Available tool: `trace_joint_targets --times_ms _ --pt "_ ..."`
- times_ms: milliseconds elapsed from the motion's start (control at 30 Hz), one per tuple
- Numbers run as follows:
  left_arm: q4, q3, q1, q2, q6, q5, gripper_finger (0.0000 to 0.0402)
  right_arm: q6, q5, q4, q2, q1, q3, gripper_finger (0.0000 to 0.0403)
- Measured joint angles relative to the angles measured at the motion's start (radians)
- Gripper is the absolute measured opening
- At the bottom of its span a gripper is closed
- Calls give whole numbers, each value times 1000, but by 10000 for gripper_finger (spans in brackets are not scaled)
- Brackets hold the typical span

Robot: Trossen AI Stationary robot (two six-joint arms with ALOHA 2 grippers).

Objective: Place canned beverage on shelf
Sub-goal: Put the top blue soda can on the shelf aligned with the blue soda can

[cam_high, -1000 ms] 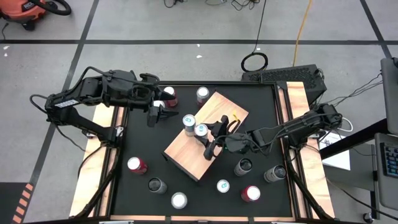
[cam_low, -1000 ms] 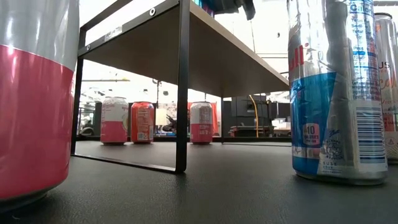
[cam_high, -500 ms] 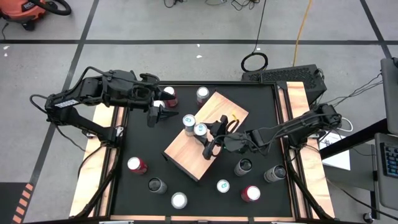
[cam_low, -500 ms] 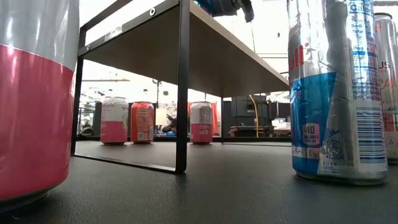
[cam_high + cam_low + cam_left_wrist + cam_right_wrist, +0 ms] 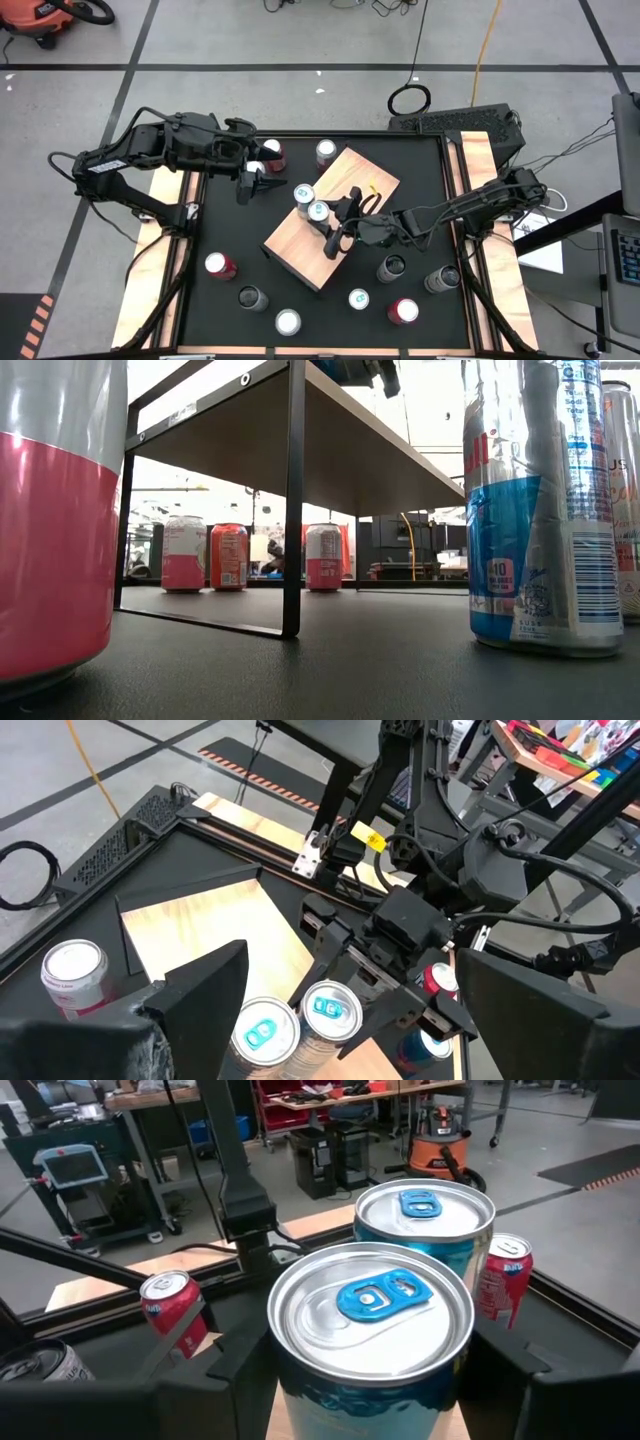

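Right gripper [image 5: 333,226] grips blue-tabbed can [image 5: 318,211] (label unreadable).

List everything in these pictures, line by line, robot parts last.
shelf: 1, tan wood on a black frame, set diagonally mid-table
gripped can: 1, silver top with a blue tab, on the shelf
free can: 1, same look, right beside it on the shelf
red cans: 3, on the black tabletop, one far and two near
silver-topped cans: 4, on the tabletop, two far and two near
dark cans: 3, on the tabletop, near side
orange vacuum: 1, on the floor beyond the table
yellow cable: 1, on the floor
left tool: open, empty, above the tabletop left of the shelf
right tool: closed on the gripped can
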Motion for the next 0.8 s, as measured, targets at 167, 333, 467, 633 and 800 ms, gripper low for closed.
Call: trace_joint_targets --times_ms 167,333,467,633,800 --pt "0 0 0 0 2 0 358 -38 1 9 0 0 0 223" --pt "0 0 0 0 5 0 358 -48 2 13 1 -2 -1 232" --pt "0 0 0 0 6 0 358 -61 9 15 1 -2 -2 232" --pt "0 0 0 0 6 0 358 -65 27 16 1 -3 -2 233" --pt "0 0 0 0 6 0 358 -65 27 16 1 -4 -2 233"
